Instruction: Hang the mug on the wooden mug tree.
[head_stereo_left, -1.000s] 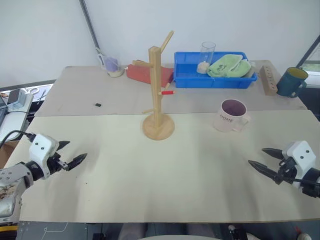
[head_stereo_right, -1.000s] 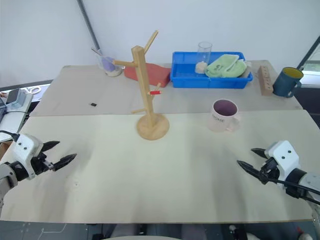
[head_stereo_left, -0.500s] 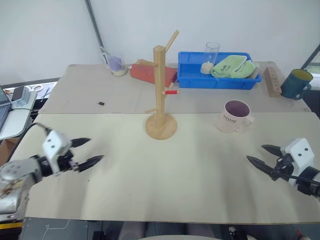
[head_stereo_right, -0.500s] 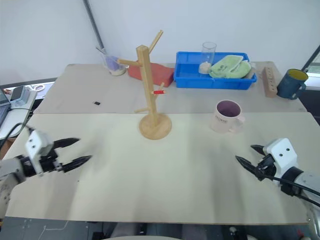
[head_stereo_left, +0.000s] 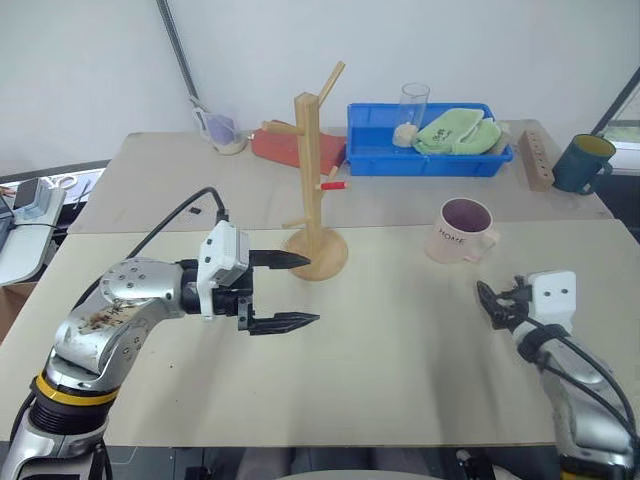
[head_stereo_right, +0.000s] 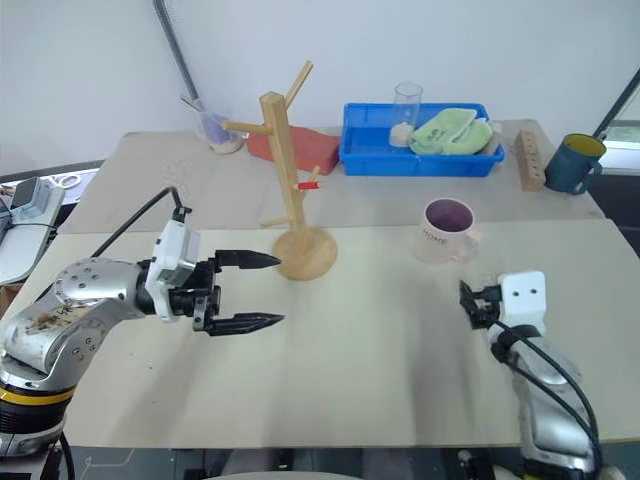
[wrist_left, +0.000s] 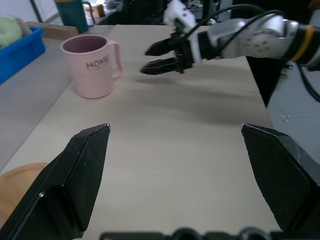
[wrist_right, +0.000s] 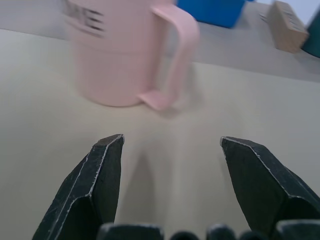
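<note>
- Mug (head_stereo_left: 463, 231) stands upright on the cream worktop (head_stereo_left: 400, 360), right of centre, its handle turned toward my right side and the "HOME" lettering facing me; nothing touches it.
- I see my right gripper (head_stereo_left: 497, 303) low over the worktop, just on the near side of the mug and pointing at it, jaws spread wide and holding nothing. In the right wrist view the mug (wrist_right: 120, 55) sits just ahead of the gap between the two fingers (wrist_right: 102, 175), with the handle nearer the middle of that gap.
- My left gripper (head_stereo_left: 290, 292) hangs above the worktop left of centre, pointing across toward the right side, jaws wide apart and empty. One fingertip lies close to the round base of the wooden mug tree (head_stereo_left: 315, 180); I cannot tell whether they touch.
- Wooden mug tree stands upright near the back edge of the cream sheet, well apart from the mug, no mug on any peg; one peg has a red tip.
- Behind, on the grey worktop, I have a blue tray (head_stereo_left: 430, 158) holding a green cloth (head_stereo_left: 456, 132) and a clear glass (head_stereo_left: 413, 110), a dark teal mug (head_stereo_left: 583, 164) at the far right, and a wooden block with holes (head_stereo_left: 537, 160) beside it.
</note>
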